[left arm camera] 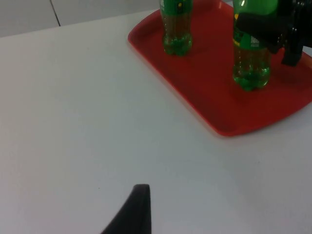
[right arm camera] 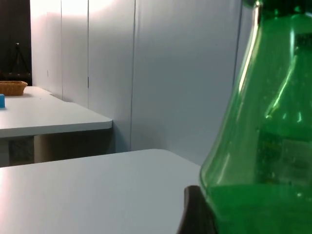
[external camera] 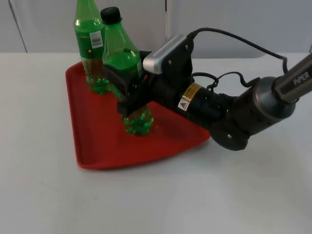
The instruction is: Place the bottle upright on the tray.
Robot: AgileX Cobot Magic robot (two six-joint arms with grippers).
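- The right gripper (external camera: 127,92) has its two black fingers pressed on the sides of a green bottle (external camera: 124,58) with a black cap, holding it around its middle.
- This bottle leans a little, and its bumpy bottom looks like it sits on the red tray (external camera: 97,141). I think it is held at the middle so it does not tip while it is put down.
- A second green bottle (external camera: 89,39) stands near the far edge of the tray, just behind the held one. The two look close together but not touching, so the new bottle has its own spot.
- The right arm reaches in low and sideways across the tray's near corner, with its fingers pointing flat toward the bottle.
- From the right wrist view, the green side of the bottle is very close up.
- The left gripper (left arm camera: 131,214) waits over the white table (left arm camera: 73,122), away from the tray. Its fingers are open.
- The job looks almost done. What is left is to let go gently, so the bottle does not wobble.
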